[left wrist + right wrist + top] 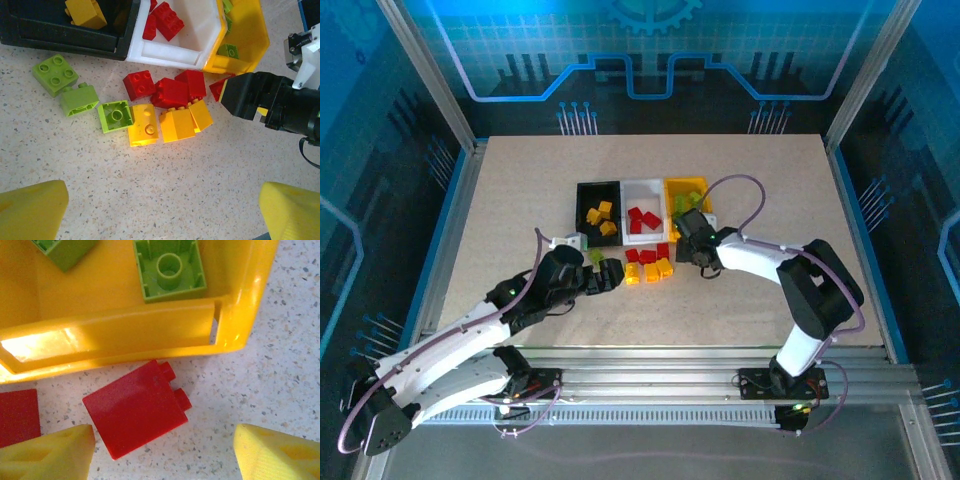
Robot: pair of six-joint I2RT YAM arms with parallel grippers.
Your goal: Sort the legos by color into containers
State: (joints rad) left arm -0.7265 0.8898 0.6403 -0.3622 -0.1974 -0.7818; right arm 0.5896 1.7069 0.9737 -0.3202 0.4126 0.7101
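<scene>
Right wrist: right gripper [165,455] spread wide, red brick [136,415] between its fingers, just short of the yellow bin [125,330]. Probably lining up a pick. Left gripper [160,210] wide, empty; loose bricks [172,92] ahead.

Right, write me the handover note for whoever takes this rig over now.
Left gripper: open, empty, above the table.
Right gripper: open, over a red brick lying on its side beside the yellow bin; not gripped.
Done: yellow bricks in the black bin, red bricks in the white bin, green bricks in the yellow bin.
Left on the table: three loose greens, three loose yellows, about four loose reds, counting that one.
</scene>
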